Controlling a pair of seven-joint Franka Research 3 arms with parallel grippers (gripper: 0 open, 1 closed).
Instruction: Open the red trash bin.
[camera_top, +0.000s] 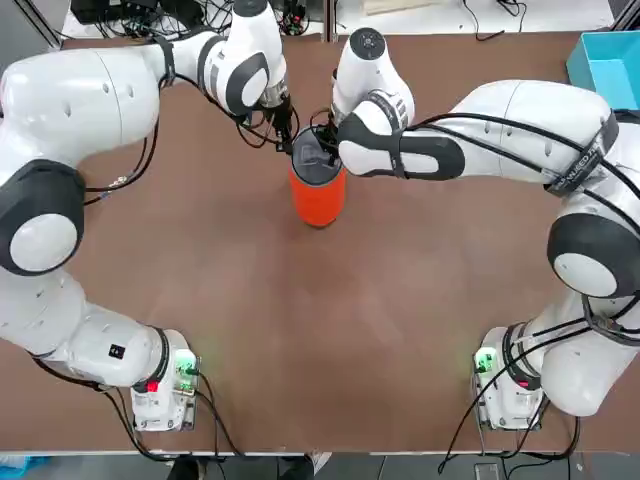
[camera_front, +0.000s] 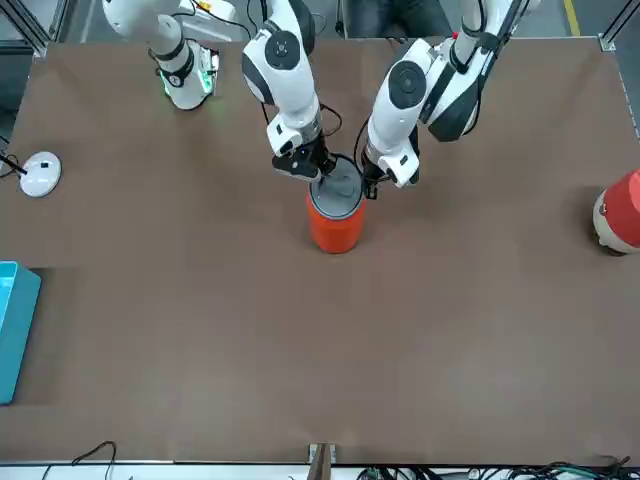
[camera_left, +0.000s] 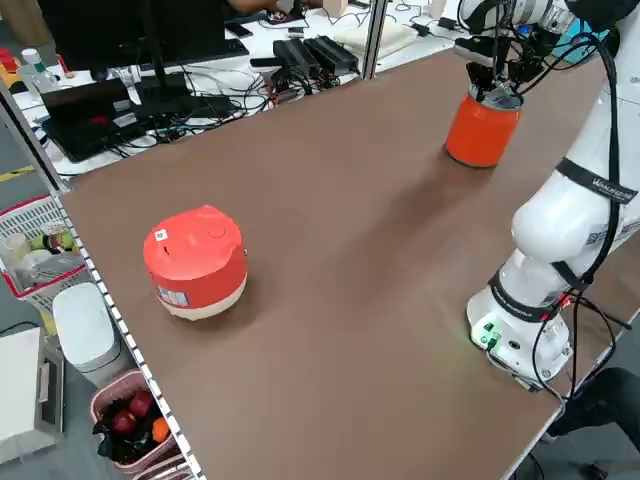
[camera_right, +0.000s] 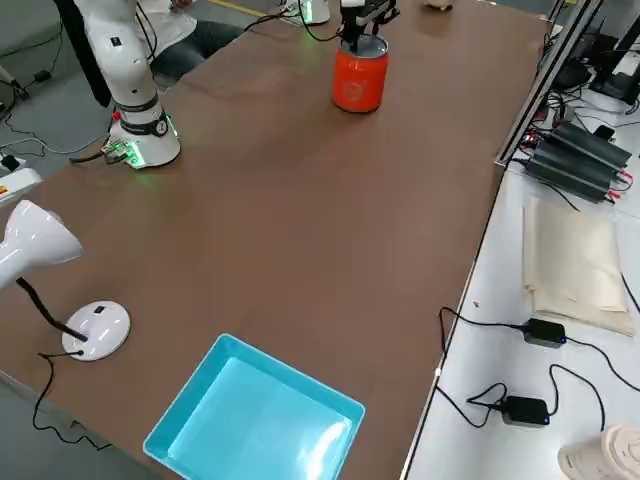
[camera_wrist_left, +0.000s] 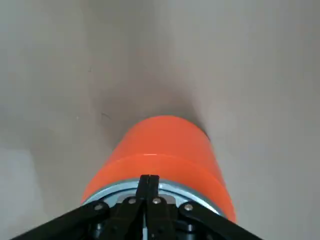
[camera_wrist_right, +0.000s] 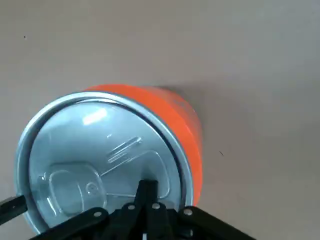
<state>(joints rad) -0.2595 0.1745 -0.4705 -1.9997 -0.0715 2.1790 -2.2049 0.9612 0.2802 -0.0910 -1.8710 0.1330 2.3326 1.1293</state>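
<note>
Bin: we see the red trash bin standing upright on the brown table, towards the far middle between the two arms, its grey lid sitting level inside the metal rim.
Left gripper: our left gripper comes down at the bin's far-left rim; in the left wrist view its fingers are pressed together, tips resting on the rim's edge with nothing between them.
Right gripper: our right gripper sits at the far-right side of the bin top; in the right wrist view its fingers are also pressed together, tips on the lid just inside the rim.
Lid state: we see it still covering the opening, not tipped.
Other items: a red-and-white rounded object stands at the table's left edge, well apart from the bin; a cyan box lies at the far-right corner; a small white round device rests near the right edge.
</note>
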